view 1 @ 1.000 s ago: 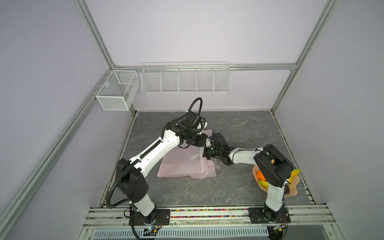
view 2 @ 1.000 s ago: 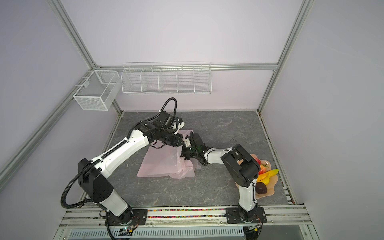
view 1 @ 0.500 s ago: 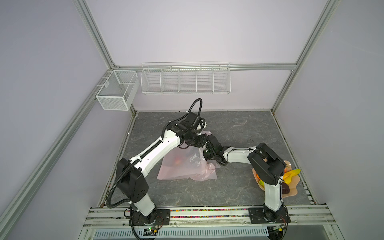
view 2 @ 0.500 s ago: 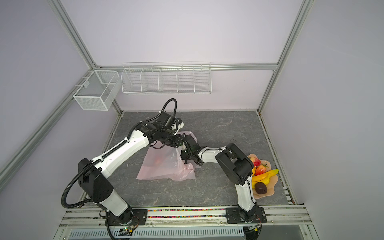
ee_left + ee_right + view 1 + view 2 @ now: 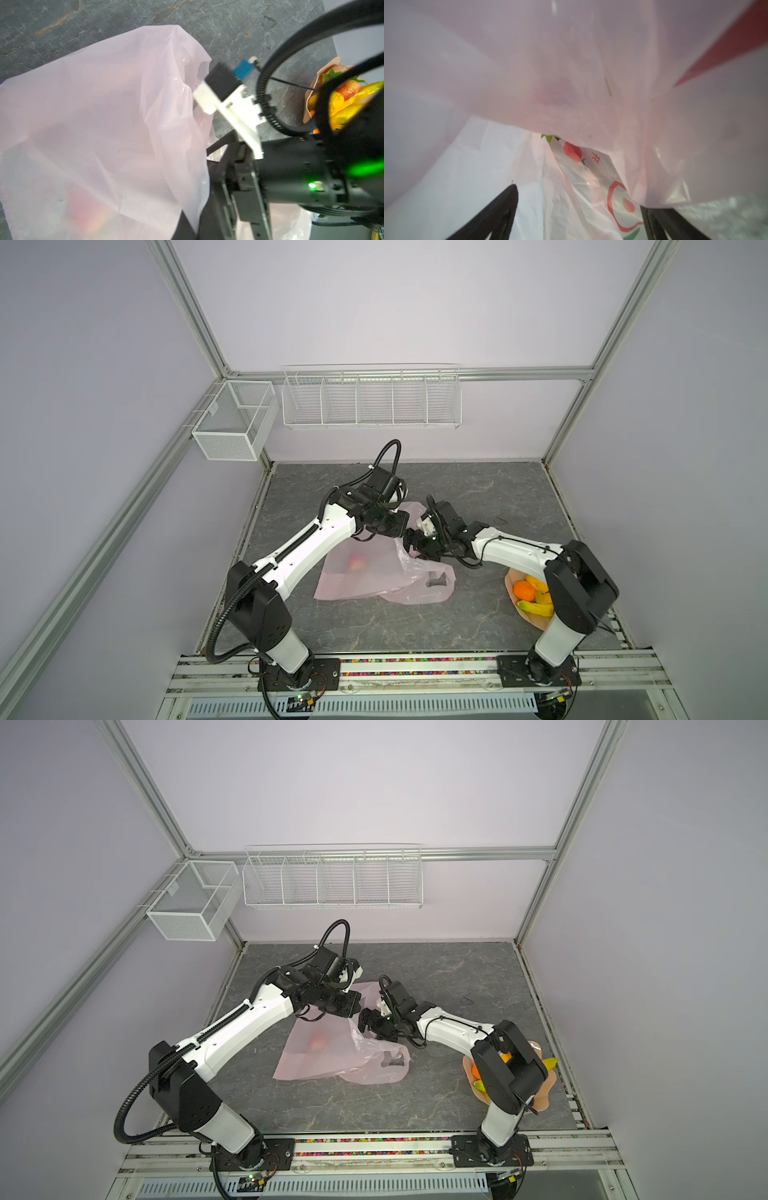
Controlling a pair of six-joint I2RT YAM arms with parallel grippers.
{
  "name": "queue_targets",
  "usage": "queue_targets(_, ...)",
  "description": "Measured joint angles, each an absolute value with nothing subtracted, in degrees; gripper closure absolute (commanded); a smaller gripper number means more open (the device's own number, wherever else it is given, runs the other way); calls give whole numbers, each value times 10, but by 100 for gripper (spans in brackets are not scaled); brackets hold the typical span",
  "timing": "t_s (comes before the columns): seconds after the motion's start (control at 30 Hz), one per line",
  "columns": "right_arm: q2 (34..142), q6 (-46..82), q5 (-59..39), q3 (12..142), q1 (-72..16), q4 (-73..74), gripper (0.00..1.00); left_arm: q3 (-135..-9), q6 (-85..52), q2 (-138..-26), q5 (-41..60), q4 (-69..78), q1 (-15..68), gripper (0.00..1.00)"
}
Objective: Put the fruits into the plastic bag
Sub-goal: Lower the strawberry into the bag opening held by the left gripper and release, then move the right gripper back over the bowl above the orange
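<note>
Pinching the plastic bag [image 5: 374, 578] by its rim in my left gripper [image 5: 402, 529] lifts the mouth for the right gripper [image 5: 577, 197], jaws wide and empty; red-yellow fruit [image 5: 356, 563] lies inside.

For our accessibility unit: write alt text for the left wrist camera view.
A translucent pale-pink plastic bag fills most of the view, lying on a dark grey marbled table with a reddish round fruit showing through. The right arm's black wrist is at its mouth; beyond, a peach plate holds yellow bananas.

Pale pink plastic bag [image 5: 365, 585]; fruit [image 5: 355, 563] through it seems red-yellow; bananas [image 5: 536, 608] yellow.
</note>
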State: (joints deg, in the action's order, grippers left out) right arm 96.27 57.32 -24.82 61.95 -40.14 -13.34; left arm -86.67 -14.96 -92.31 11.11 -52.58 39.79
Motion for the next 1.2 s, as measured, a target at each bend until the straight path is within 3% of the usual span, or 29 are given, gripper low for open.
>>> queue_targets(0.3,828,537,-143,605,-385,-281,0,-852,-147,-913,110,-524,396,100)
queue_targets(0.7,644,467,-18,621,-284,-526,5,-831,-150,-903,120,-512,394,100)
queue_targets(1.2,585,419,75,581,-167,-700,1,-830,-169,-903,154,-491,394,100)
